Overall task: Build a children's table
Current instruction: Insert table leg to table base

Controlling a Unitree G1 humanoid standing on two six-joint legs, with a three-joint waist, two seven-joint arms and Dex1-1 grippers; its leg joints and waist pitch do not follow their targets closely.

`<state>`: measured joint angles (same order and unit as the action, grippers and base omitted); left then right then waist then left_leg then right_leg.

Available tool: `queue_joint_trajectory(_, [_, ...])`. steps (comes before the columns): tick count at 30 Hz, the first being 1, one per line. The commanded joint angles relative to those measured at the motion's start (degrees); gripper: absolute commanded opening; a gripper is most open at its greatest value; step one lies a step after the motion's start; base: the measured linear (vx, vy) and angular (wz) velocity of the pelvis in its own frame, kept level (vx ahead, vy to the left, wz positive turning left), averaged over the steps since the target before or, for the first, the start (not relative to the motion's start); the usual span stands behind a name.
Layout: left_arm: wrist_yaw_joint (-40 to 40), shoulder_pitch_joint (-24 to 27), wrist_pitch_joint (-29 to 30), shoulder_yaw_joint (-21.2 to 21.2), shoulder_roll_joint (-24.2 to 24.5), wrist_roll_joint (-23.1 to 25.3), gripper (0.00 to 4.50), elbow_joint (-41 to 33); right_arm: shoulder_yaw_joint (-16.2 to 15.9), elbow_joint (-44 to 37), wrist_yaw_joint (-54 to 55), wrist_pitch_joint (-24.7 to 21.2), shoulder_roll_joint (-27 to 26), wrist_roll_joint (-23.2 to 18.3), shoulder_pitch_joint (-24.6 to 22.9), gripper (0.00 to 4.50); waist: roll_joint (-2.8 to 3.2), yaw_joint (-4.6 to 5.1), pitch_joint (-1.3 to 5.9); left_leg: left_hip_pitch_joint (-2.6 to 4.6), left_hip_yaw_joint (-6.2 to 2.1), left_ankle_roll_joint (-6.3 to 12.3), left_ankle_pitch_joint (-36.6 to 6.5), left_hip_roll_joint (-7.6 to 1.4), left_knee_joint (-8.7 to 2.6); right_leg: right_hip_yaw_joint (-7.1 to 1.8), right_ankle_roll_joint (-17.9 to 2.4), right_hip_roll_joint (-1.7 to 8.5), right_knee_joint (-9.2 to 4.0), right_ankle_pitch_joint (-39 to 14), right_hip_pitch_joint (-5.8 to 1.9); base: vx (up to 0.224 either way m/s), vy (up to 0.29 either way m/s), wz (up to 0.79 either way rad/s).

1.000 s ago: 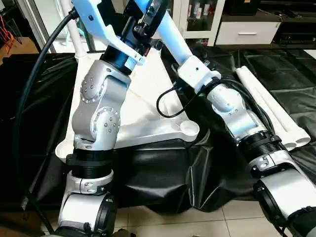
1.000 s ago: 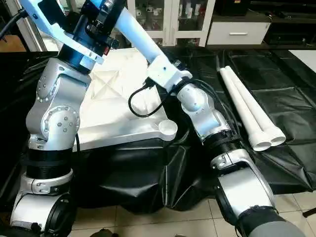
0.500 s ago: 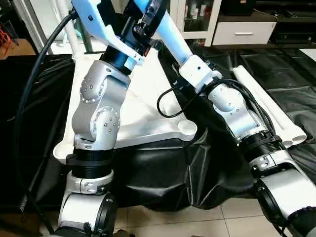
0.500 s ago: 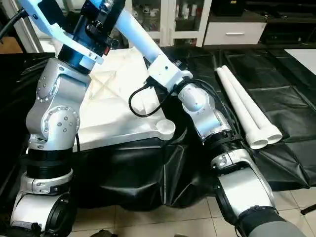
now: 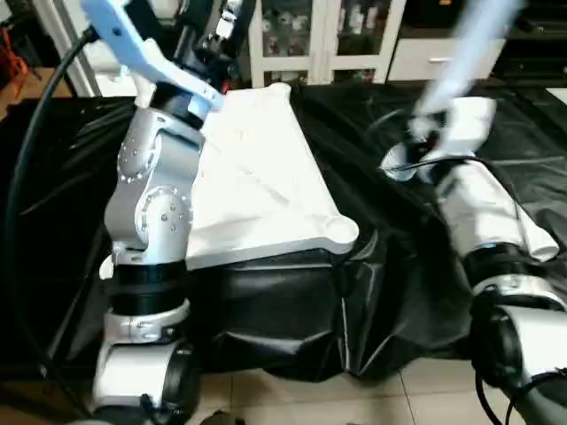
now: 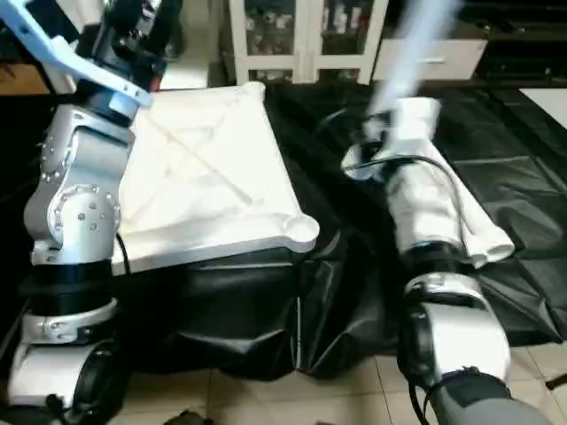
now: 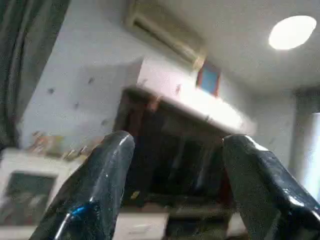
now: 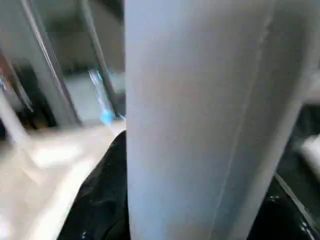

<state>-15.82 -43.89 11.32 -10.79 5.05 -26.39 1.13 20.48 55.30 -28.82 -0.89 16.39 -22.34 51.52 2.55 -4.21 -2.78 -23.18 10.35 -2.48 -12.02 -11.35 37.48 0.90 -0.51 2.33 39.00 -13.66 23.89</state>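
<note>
The tabletop (image 5: 257,186) lies underside up on the black-draped surface (image 5: 292,319), its near-right corner socket (image 5: 341,232) empty. A second ago both arms crossed above it; now the right arm has swung clear to the right with a white leg (image 8: 210,120) close against its fingers, seemingly gripped, the blurred leg (image 6: 416,44) rising above the wrist. Spare legs (image 6: 487,239) lie beside it. The left gripper (image 7: 175,185) has opened and holds nothing. Seating the leg looks next.

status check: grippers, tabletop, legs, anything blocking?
Left gripper open, empty, raised. Right gripper shut on a white leg. Tabletop underside-up on black sheet; near corner socket unobstructed. Spare legs behind right forearm.
</note>
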Motion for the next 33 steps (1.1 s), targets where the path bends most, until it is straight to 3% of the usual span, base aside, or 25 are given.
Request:
queue_joint_trajectory(1, [-1.8,3.6,3.7,5.8,5.9,8.7,3.47,5.5,2.6,-2.1,-9.8,-8.5,1.4,-6.8,-0.9,1.88,-1.03,0.25,5.27,0.85,-0.59,8.04,2.9,-0.84,-2.60,-1.57,-15.7,3.45,-3.12,18.2,-4.77,0.000,0.000,0.00])
queue_joint_trajectory(2, [-3.0,4.7,4.3,8.1,8.0,11.3,3.47,7.0,2.9,-2.6,-12.5,-10.7,2.0,-7.9,-1.5,1.88,-0.96,0.62,5.15,0.88,-0.47,8.57,3.3,-0.76,-2.62,-1.54,-15.5,3.21,-3.36,17.6,-4.58,0.000,0.000,0.00])
queue_joint_trajectory(4, [-10.0,8.7,4.0,16.1,13.1,16.9,3.47,10.8,3.9,-3.8,-19.8,-18.1,4.3,-11.5,-2.8,1.88,-0.28,0.49,5.41,0.97,-0.68,8.76,5.0,-1.11,-2.45,-1.38,-15.1,3.44,-3.08,17.1,-4.50,0.000,0.000,0.00])
queue_joint_trajectory(6, [-15.2,11.2,2.3,19.7,14.4,17.4,3.47,10.8,4.3,-5.3,-22.4,-22.2,5.5,-13.4,-3.8,1.88,-0.06,0.48,5.48,0.97,-0.65,8.84,7.1,-1.34,-2.35,-1.27,-15.6,3.42,-2.99,18.6,-4.22,0.000,0.000,0.00])
queue_joint_trajectory(8, [-19.9,13.3,0.1,22.5,14.8,16.9,3.47,9.3,3.7,-7.5,-23.5,-24.3,6.6,-13.9,-5.0,1.88,-0.04,0.23,6.06,0.92,-0.73,9.42,11.4,-1.58,-1.85,-1.08,-17.3,3.48,-2.09,24.7,-3.98,0.000,0.000,0.00])
queue_joint_trajectory(10, [-25.1,14.8,-1.5,25.7,16.0,16.8,3.47,8.7,3.5,-9.6,-24.0,-25.9,7.8,-14.5,-5.9,1.88,-0.15,-0.05,6.08,0.60,-0.69,10.57,13.4,-1.43,-1.42,-1.02,-17.9,3.40,-1.70,28.5,-3.65,0.000,0.000,0.00])
queue_joint_trajectory(11, [-27.5,15.2,-1.9,27.0,16.6,16.9,3.64,9.1,3.4,-10.6,-24.1,-26.8,8.4,-14.8,-6.3,1.88,-0.42,-0.13,5.52,0.36,-0.43,10.86,11.4,-1.41,-1.61,-1.10,-17.8,3.53,-2.02,27.3,-3.37,0.000,0.000,0.00])
queue_joint_trajectory(13, [-30.3,15.0,-3.3,28.8,17.7,17.9,3.81,10.9,3.1,-12.2,-24.9,-28.1,9.3,-14.9,-7.1,1.88,-0.38,-0.56,5.23,0.57,-0.31,10.05,7.6,-1.50,-1.85,-1.23,-17.1,3.68,-2.53,21.5,-3.27,0.000,0.000,0.00])
queue_joint_trajectory(16, [-30.9,13.7,-7.0,29.8,17.9,21.2,3.97,15.7,2.4,-15.6,-26.5,-31.5,10.1,-15.4,-8.5,1.88,-0.41,-0.67,4.88,0.83,-0.20,8.78,5.9,-1.48,-2.07,-1.29,-16.0,3.45,-3.04,16.2,-3.16,0.000,0.000,0.00])
queue_joint_trajectory(18, [-31.1,13.3,-7.7,29.7,17.8,21.7,4.20,17.0,2.2,-16.5,-26.6,-32.2,10.1,-15.5,-8.8,1.88,-0.61,-0.52,5.03,0.70,-0.30,8.62,6.7,-1.48,-2.15,-1.26,-15.6,3.57,-2.92,16.6,-3.41,0.000,0.000,0.00])
queue_joint_trajectory(24, [-31.7,12.1,-10.2,30.1,18.6,22.9,4.35,21.1,1.4,-19.0,-26.1,-33.2,9.2,-15.7,-9.2,1.88,-0.54,-0.54,5.22,0.61,-0.31,8.77,8.0,-1.39,-2.04,-1.26,-16.0,3.65,-2.66,18.9,-3.29,0.000,0.000,0.00])
queue_joint_trajectory(25, [-32.4,12.0,-10.0,30.3,18.9,22.9,4.35,21.6,1.2,-19.2,-26.1,-33.1,9.1,-15.6,-9.1,1.88,-0.97,-0.48,5.40,0.65,-0.26,8.82,8.0,-1.48,-2.06,-1.23,-16.1,3.66,-2.60,19.2,-3.39,0.000,0.000,0.00])
queue_joint_trajectory(27, [-34.0,11.8,-9.7,30.6,19.3,22.9,4.35,22.6,0.9,-19.7,-26.0,-33.3,8.8,-15.4,-9.1,1.88,-0.72,-0.57,5.27,0.60,-0.23,8.68,7.8,-1.41,-2.06,-1.20,-16.1,3.67,-2.65,18.2,-3.23,0.000,0.000,0.00])
queue_joint_trajectory(28, [-34.7,11.9,-9.3,30.6,19.5,22.8,4.35,22.7,0.8,-19.8,-26.0,-33.3,8.8,-15.3,-9.1,1.88,-0.98,-0.57,5.33,0.66,-0.16,8.46,7.3,-1.42,-2.09,-1.27,-16.0,3.75,-2.77,17.3,-3.30,0.000,0.000,0.00])
queue_joint_trajectory(29, [-35.3,11.8,-9.5,30.5,19.4,22.9,4.17,23.3,0.9,-20.1,-26.0,-33.6,8.7,-15.3,-9.2,1.88,-0.80,-0.69,5.31,0.71,-0.21,8.30,7.4,-1.51,-2.13,-1.26,-16.0,3.78,-2.71,16.8,-3.23,0.000,0.000,0.00])
queue_joint_trajectory(33, [-40.1,12.7,-7.7,30.3,20.0,21.3,3.93,22.9,0.7,-20.6,-25.8,-33.6,8.4,-14.6,-9.3,1.88,-0.87,-0.85,5.47,0.63,-0.22,8.58,9.2,-1.48,-2.03,-1.26,-15.9,3.81,-2.39,18.6,-3.27,0.000,0.000,0.00])
